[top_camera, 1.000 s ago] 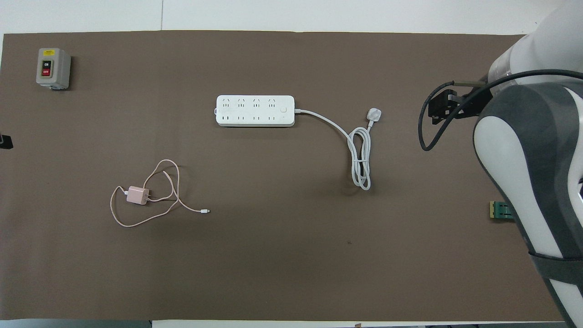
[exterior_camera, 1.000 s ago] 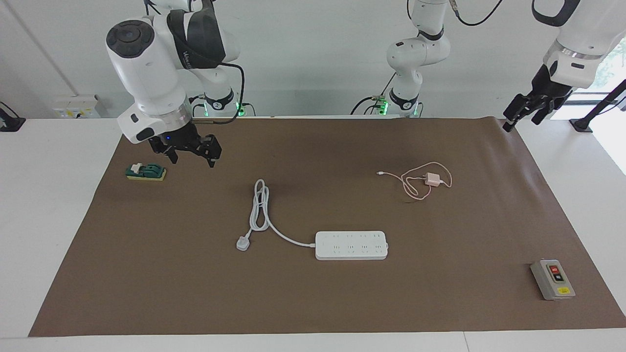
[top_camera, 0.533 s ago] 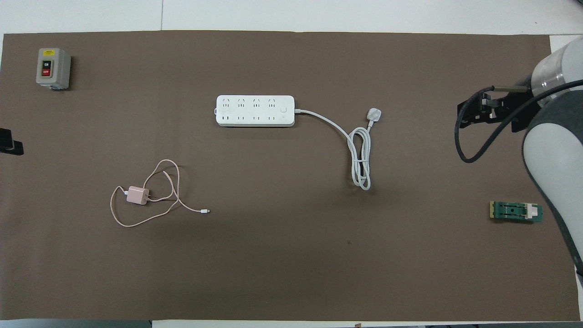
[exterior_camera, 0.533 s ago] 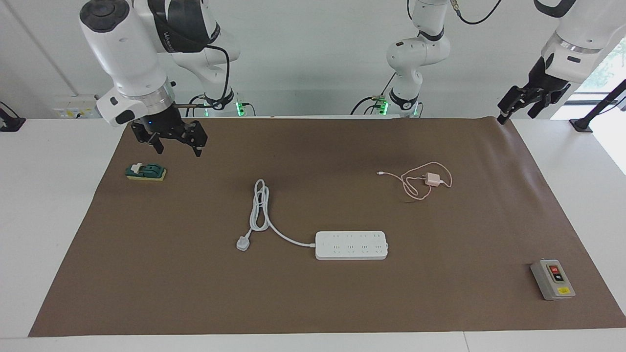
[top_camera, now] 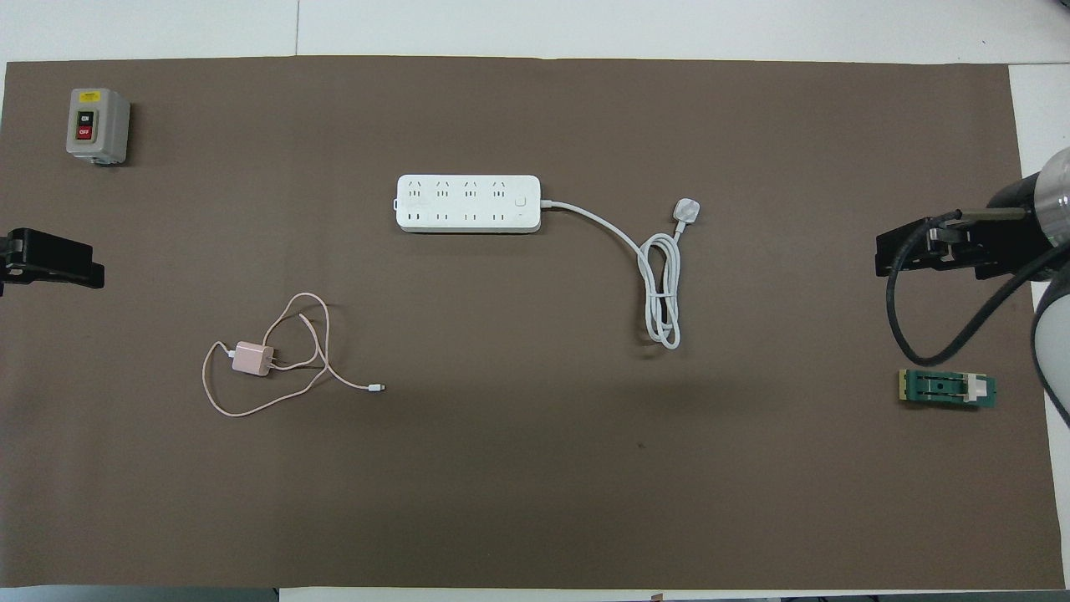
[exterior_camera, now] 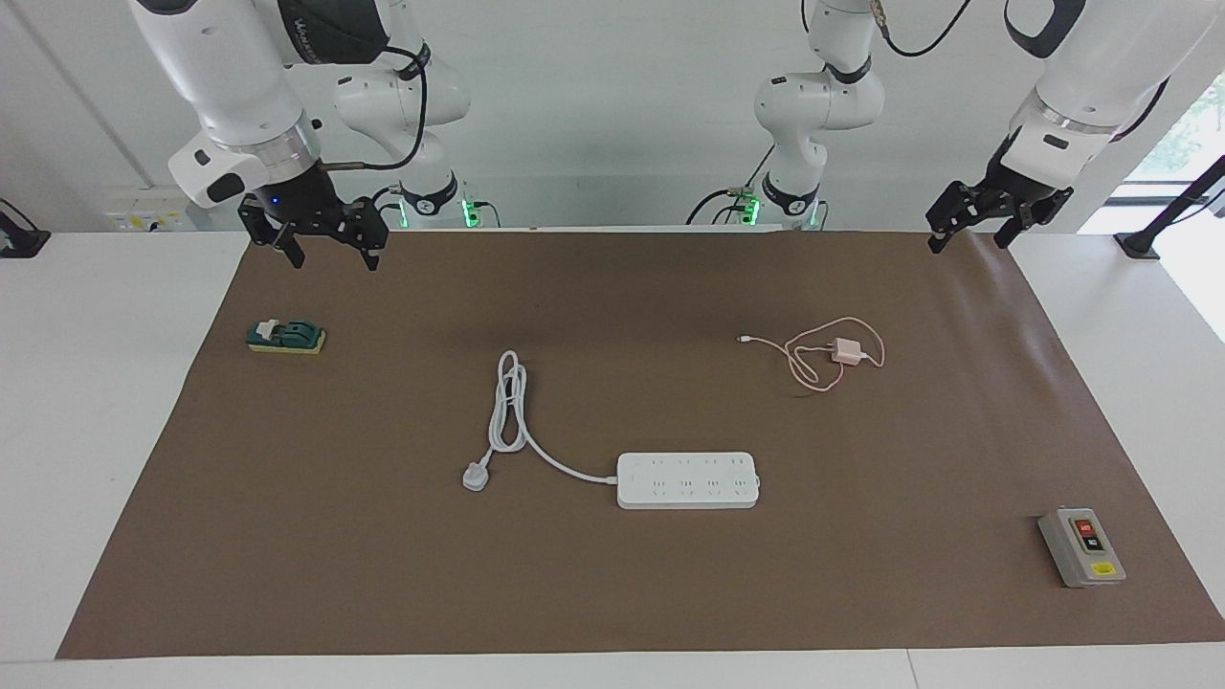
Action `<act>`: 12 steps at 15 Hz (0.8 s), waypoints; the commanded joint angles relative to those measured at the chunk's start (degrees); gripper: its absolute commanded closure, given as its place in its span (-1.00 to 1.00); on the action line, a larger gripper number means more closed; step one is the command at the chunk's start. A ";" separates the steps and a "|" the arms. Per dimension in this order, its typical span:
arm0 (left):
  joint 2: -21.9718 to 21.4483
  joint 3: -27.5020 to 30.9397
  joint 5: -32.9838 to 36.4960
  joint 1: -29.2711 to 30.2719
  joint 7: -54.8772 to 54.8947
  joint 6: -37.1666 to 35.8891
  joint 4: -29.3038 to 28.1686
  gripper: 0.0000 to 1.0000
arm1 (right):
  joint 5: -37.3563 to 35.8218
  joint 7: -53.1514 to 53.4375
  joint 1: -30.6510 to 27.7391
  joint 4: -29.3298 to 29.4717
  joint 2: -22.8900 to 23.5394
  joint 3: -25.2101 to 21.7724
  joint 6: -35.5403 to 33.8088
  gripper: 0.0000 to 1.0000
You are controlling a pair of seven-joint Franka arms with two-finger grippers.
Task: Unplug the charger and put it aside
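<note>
The pale pink charger (exterior_camera: 846, 351) lies on the brown mat (exterior_camera: 612, 593) with its thin pink cable looped around it. It is apart from the white power strip (exterior_camera: 687, 479), nearer to the robots and toward the left arm's end. It also shows in the overhead view (top_camera: 252, 359), as does the strip (top_camera: 468, 203). My left gripper (exterior_camera: 967, 239) hangs open and empty over the mat's corner by the robots. It shows at the overhead view's edge (top_camera: 58, 261). My right gripper (exterior_camera: 330, 258) is open and empty over the mat's edge at the right arm's end (top_camera: 911, 251).
The strip's thick white cord ends in a loose plug (exterior_camera: 476, 476). A grey on/off switch box (exterior_camera: 1081, 546) sits at the left arm's end, farther from the robots. A small green and yellow block (exterior_camera: 285, 337) lies under the right gripper's side.
The right gripper has risen and drawn back toward the robots' edge of the mat, uncovering the green block in the overhead view. The left gripper has shifted inward over the mat's corner. The charger has not moved.
</note>
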 commanded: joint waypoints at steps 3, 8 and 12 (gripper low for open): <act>0.20 -1.01 -0.10 -0.34 1.28 -1.89 1.05 -1.00 | -1.53 -6.50 -3.45 -1.21 0.57 0.56 2.60 -1.00; 0.20 -2.51 0.43 -0.25 3.74 -0.84 1.49 -1.00 | -2.41 -5.63 -3.29 -0.41 0.84 0.47 2.87 -1.00; 0.20 -2.51 0.34 -0.25 3.65 -0.92 1.49 -1.00 | 1.17 -5.35 -3.46 -0.59 0.84 -0.93 3.75 -1.00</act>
